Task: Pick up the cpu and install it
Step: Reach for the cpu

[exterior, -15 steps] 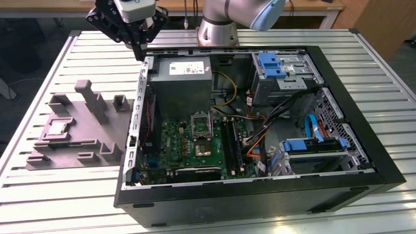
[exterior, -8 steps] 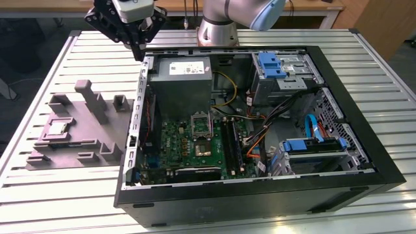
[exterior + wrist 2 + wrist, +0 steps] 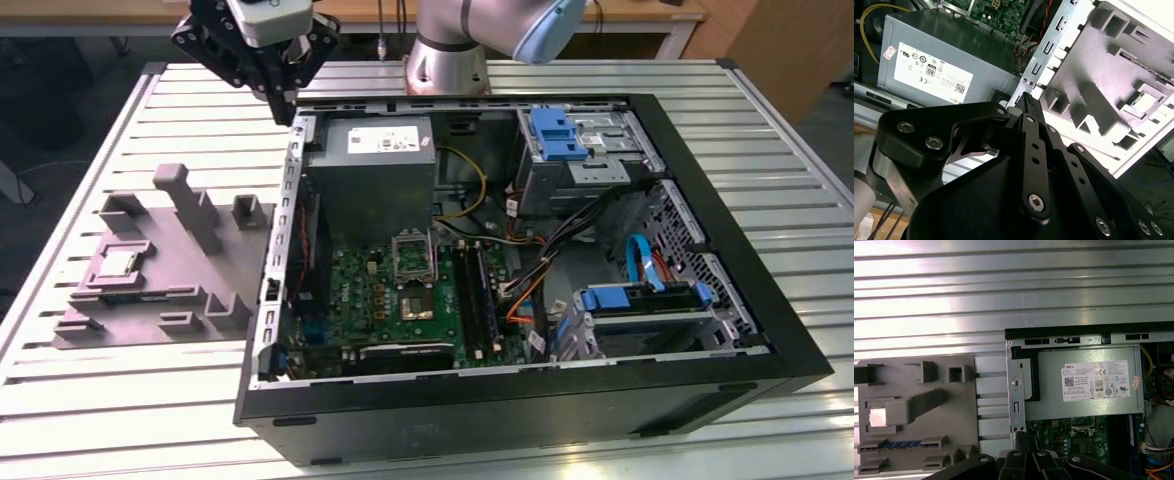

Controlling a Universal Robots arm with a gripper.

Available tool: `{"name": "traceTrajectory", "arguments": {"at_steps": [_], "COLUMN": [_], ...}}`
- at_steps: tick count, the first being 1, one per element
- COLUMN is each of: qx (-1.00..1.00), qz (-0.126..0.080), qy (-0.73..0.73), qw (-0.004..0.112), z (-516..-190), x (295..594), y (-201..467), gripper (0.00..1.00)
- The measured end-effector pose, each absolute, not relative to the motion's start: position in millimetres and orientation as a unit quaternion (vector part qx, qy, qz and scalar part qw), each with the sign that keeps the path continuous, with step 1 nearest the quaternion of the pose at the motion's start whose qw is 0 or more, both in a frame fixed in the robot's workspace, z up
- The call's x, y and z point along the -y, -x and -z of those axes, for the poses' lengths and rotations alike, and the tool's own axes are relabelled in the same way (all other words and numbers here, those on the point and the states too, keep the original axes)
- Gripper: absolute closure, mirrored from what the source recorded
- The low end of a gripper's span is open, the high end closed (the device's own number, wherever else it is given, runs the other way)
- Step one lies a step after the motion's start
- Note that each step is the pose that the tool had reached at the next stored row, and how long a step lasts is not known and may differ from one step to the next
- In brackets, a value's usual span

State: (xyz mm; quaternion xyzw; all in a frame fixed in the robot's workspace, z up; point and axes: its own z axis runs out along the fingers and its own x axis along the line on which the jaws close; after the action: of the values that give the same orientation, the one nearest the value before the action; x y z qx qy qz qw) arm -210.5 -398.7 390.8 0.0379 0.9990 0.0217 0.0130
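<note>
The cpu (image 3: 118,262) is a small pale silver square lying flat in a recess of the grey moulded tray (image 3: 147,300), at the exterior view's left of the open computer case. It also shows as a bright square, the cpu (image 3: 878,416), in the first wrist view and as the cpu (image 3: 1140,102) in the second. My gripper (image 3: 283,108) hangs above the case's rear corner, apart from the tray, its black fingers (image 3: 1027,100) closed together on nothing. The metal-framed socket (image 3: 414,255) sits on the green board (image 3: 387,310) inside the case.
The grey power-supply box (image 3: 380,160) fills the case's rear, just beside the gripper. Upright posts (image 3: 187,205) rise from the tray near the cpu. Cables and blue drive brackets (image 3: 641,295) crowd the case's far side. The slatted metal table (image 3: 134,400) carries everything.
</note>
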Motion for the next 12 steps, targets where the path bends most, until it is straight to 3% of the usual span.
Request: {"name": "traceTrajectory", "arguments": {"at_steps": [12], "qx": [-0.999], "qz": [-0.022], "qy": [-0.038], "qw": [0.013], "z": [-390.8], "x": [394.7], "y": [213.8], "gripper": [0.89]}}
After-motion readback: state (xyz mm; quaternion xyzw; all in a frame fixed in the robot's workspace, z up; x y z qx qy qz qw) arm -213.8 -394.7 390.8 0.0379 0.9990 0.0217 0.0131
